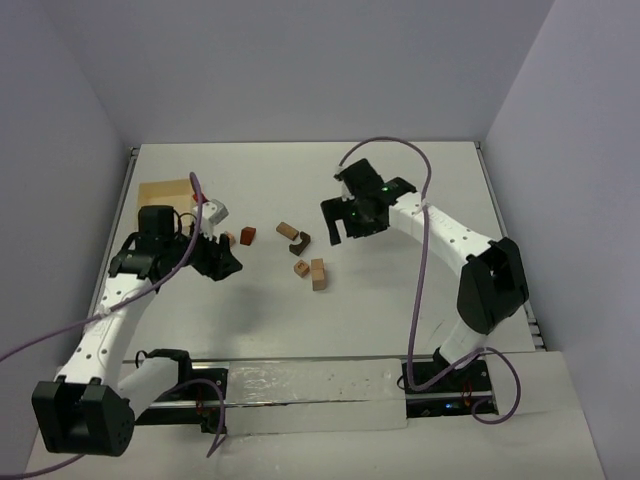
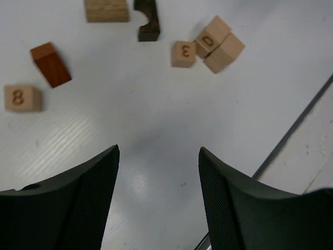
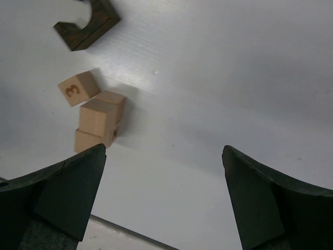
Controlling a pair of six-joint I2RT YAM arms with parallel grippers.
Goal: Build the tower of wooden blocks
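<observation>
Loose wooden blocks lie mid-table: an orange-brown block [image 1: 246,234], a tan block [image 1: 287,230], a dark arch piece [image 1: 301,242], a small numbered cube [image 1: 300,268] and a tan pair [image 1: 318,273]. My left gripper [image 1: 228,262] hovers left of them, open and empty. In the left wrist view, its jaws [image 2: 158,156] frame bare table, with a cube marked 8 [image 2: 22,98], the orange-brown block [image 2: 50,64] and the arch [image 2: 148,21] ahead. My right gripper [image 1: 347,232] hangs open just right of the arch; its wrist view shows the gripper [image 3: 164,153] empty, with the tan pair [image 3: 101,117] at left.
A shallow pale wooden tray [image 1: 165,190] sits at the far left behind the left arm. A metal rail [image 1: 300,385] runs along the near edge between the arm bases. Grey walls enclose the table on three sides.
</observation>
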